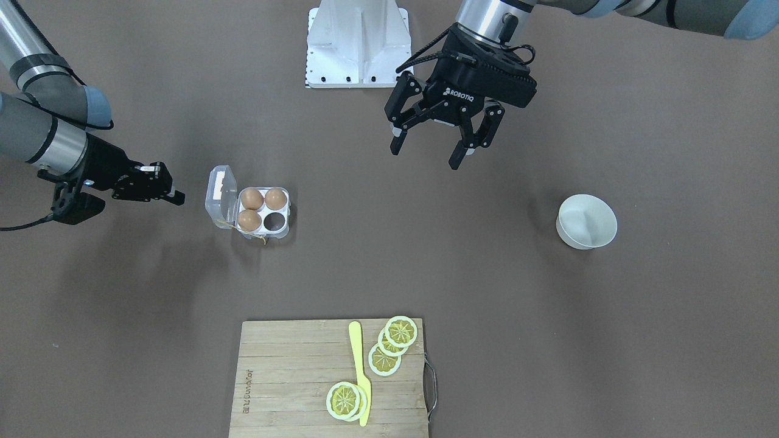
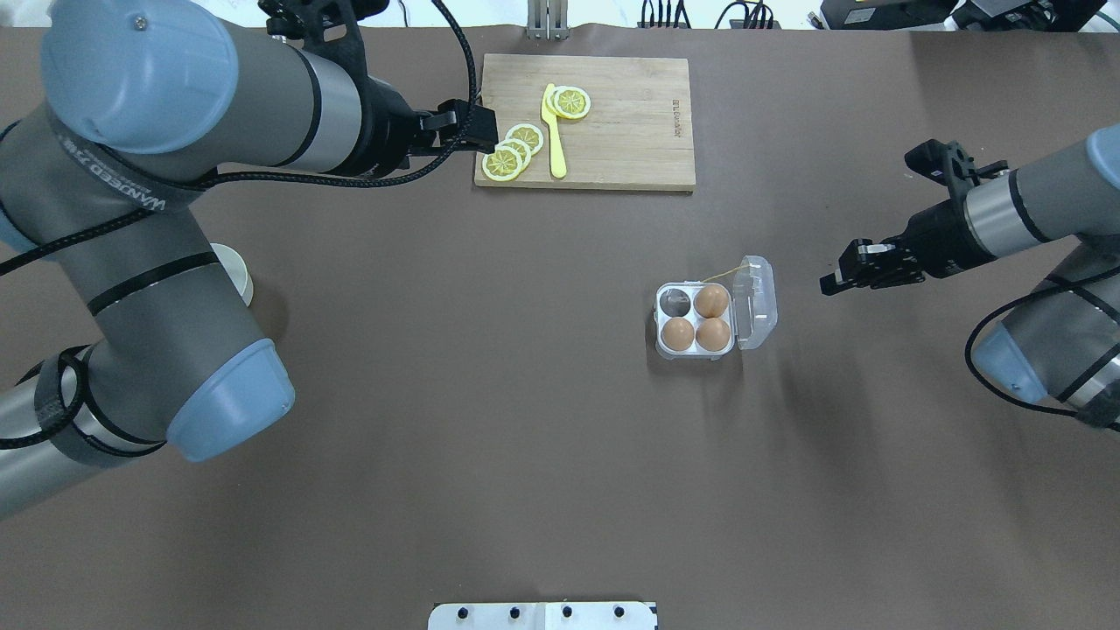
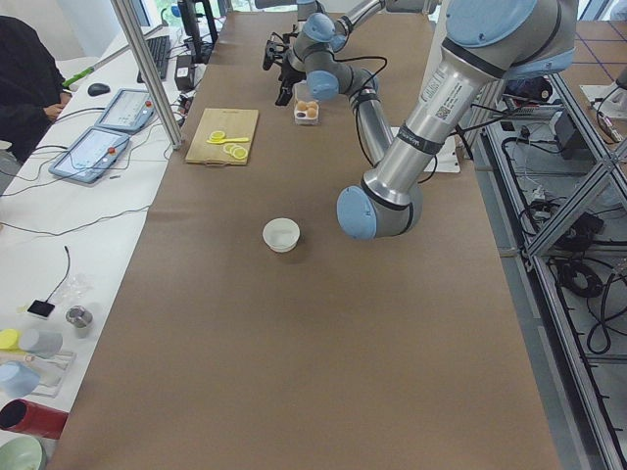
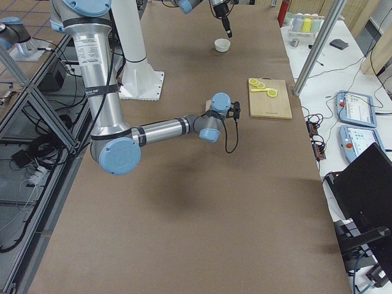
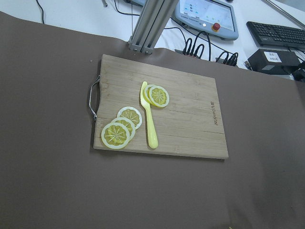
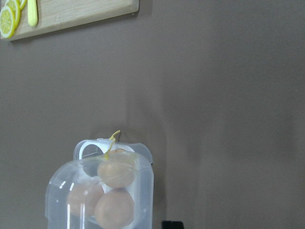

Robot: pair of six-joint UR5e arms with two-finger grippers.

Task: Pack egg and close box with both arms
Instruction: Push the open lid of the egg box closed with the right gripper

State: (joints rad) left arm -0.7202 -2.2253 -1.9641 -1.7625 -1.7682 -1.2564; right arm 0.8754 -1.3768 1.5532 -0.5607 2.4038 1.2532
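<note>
while the box (image 1: 288, 213) sits open on the desk (image 1: 548, 340) with three eggs (image 1: 252, 199) in its cells and the fourth cell (image 1: 275, 222) bare, keep your eye on the lid (image 1: 220, 196). it stands up along the box's edge facing the right pincer (image 1: 173, 196), and the hinge line runs crosswise to that pincer's reach. your right pincer is the near one, just off the lid and not touching, fingers drawn together with nothing in them. the left pincer (image 1: 426, 155) hangs high and well apart on the other side, jaws spread wide, empty. so, as i read it, the close starts from the right. a push on the lid's outer face would tip it over the eggs toward the far side, and the left pincer would have to come a long way in to steady the box.
</note>
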